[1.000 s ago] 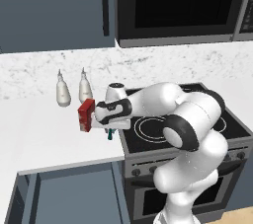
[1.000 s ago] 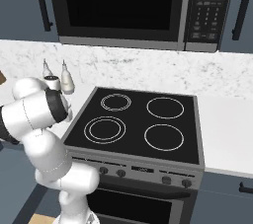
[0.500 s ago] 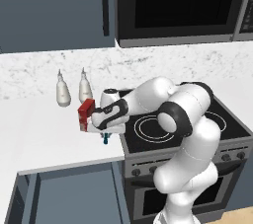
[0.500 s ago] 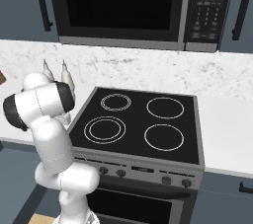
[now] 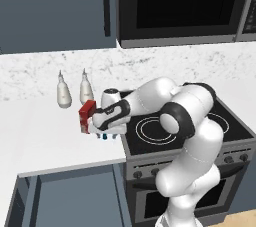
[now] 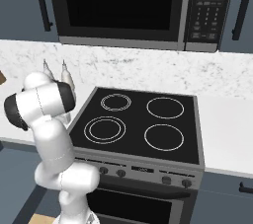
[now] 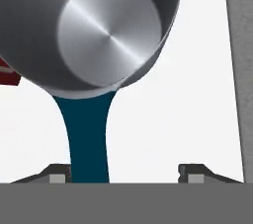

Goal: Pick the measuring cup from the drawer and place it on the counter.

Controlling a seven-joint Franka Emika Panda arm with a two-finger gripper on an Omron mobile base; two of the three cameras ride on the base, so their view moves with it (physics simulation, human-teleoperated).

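Observation:
In the hand view the measuring cup (image 7: 109, 29) shows its round grey metal bowl from close up, and its teal handle (image 7: 89, 134) runs down between my fingertips. My gripper (image 7: 126, 173) is open: the handle lies beside the left fingertip (image 7: 59, 173), far from the right one. In the left base view my gripper (image 5: 104, 130) hangs low over the white counter (image 5: 45, 141), just left of the stove. A bit of teal from the measuring cup (image 5: 104, 137) shows under it. The drawer (image 5: 75, 196) stands open below the counter's front edge.
A red box (image 5: 87, 116) stands right beside my hand, with two white shakers (image 5: 63, 93) behind it by the backsplash. The black stove top (image 6: 141, 124) lies to the right, a microwave (image 6: 118, 6) above it. More counter (image 6: 227, 129) runs right of the stove.
My jaws have opened and let go of the teal handle. The arm's elbow swung left over the last second, while the hand stayed by the red box.

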